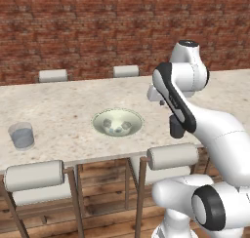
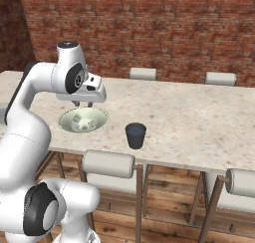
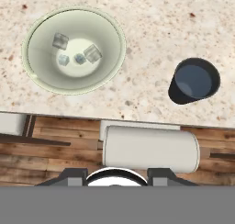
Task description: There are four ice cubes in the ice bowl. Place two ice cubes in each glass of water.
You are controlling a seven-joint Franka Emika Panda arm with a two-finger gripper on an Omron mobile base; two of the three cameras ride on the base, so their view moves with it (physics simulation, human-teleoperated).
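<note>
All four ice cubes (image 3: 75,53) sit in the ice bowl (image 3: 41,81). Both glasses need ice. The gripper (image 2: 82,104) holds nothing; I cannot tell how wide it is.

A long speckled beige stone table (image 1: 58,103) stands before a red brick wall (image 1: 97,27). Cream padded chairs with wooden frames (image 1: 34,176) stand along both sides, on a wooden plank floor (image 3: 55,161).

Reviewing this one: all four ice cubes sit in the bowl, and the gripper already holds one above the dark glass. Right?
Not quite. The gripper holds nothing; it hangs to the right of the ice bowl, as the left base view shows. The hand view shows all four ice cubes in the bowl, and the dark glass beside it.
</note>
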